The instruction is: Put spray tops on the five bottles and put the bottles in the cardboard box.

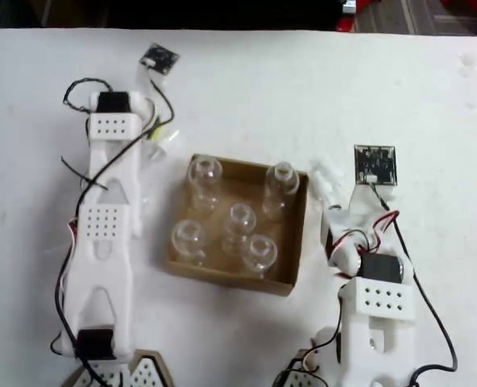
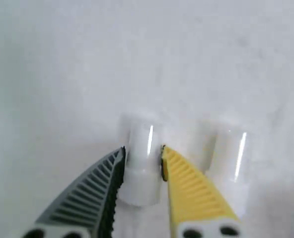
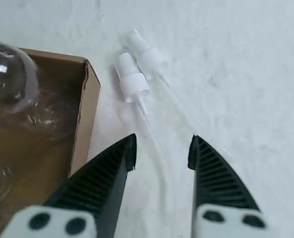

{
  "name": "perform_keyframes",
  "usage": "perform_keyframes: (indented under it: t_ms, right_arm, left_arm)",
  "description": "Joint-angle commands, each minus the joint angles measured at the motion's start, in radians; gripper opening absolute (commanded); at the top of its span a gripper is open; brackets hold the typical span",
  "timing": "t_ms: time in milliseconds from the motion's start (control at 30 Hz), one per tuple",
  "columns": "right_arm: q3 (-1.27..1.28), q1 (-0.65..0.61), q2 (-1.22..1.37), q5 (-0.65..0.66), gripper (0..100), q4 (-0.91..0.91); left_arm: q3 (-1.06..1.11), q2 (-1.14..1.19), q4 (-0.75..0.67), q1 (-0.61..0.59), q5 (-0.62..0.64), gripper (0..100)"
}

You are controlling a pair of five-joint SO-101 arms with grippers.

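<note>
Five clear bottles without tops stand in the cardboard box (image 1: 295, 242), among them one at the back left (image 1: 204, 176) and one in the middle (image 1: 239, 222). Left of the box's far corner, my left gripper (image 2: 142, 153) is shut on a white spray top (image 2: 139, 171) lying on the table; a second spray top (image 2: 231, 163) lies right beside it. My right gripper (image 3: 162, 148) is open just above the table, right of the box. Two more spray tops (image 3: 132, 77) (image 3: 149, 54) with thin tubes lie a little beyond its fingertips.
The box wall (image 3: 85, 114) runs close beside my right gripper, with a bottle (image 3: 8, 69) behind it. Two small circuit boards (image 1: 375, 164) (image 1: 159, 57) sit on my arms above the white table. Cables trail along both arms.
</note>
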Motion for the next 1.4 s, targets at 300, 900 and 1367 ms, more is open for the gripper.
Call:
perform_keyframes:
  t_ms: [300, 900, 1367]
  right_arm:
    - [-0.003, -0.008, -0.007, 0.003, 15.2, -0.022]
    - [0.037, -0.008, -0.013, 0.003, 15.2, -0.073]
    - [0.051, -0.008, -0.013, 0.003, 15.2, -0.093]
  left_arm:
    - [-0.052, -0.282, 0.281, 0.05, -0.101, 2]
    - [0.853, -1.354, 0.259, 0.151, 0.061, 2]
    - [1.522, -2.071, -0.423, 0.344, 0.47, 2]
